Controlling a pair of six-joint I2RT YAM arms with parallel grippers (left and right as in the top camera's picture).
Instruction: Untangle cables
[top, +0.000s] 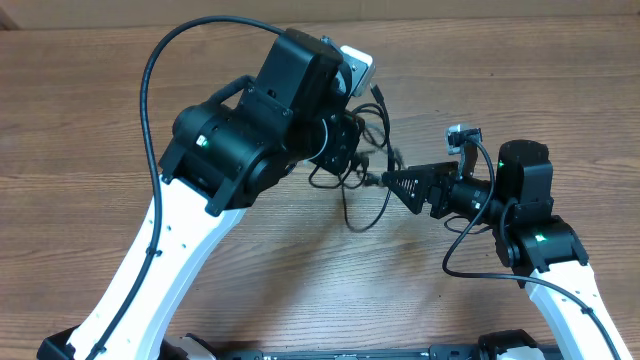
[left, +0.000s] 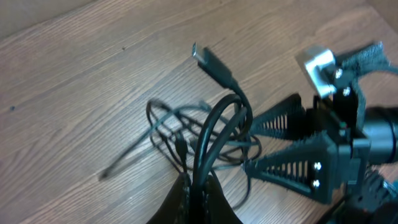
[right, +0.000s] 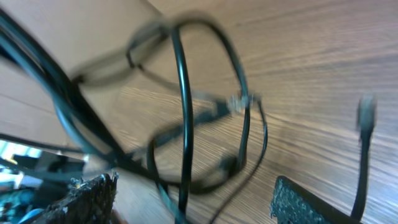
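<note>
Thin black cables (top: 348, 212) hang in a tangled bundle above the wooden table at centre. My left gripper (top: 348, 150) is shut on a loop of the cables (left: 208, 134) and holds it up off the table; its fingers (left: 200, 198) show at the bottom of the left wrist view. A plug end (left: 211, 62) sticks up from the loop. My right gripper (top: 374, 180) is open and reaches in from the right, with cable strands (right: 183, 112) between its fingers (right: 196, 202). It also shows in the left wrist view (left: 273, 146). Another plug (right: 367, 112) hangs at the right.
The wooden table (top: 100, 90) stretches all round the bundle. The left arm's thick black cable (top: 150, 80) arcs over the left side. The right arm's base (top: 545, 250) stands at the lower right.
</note>
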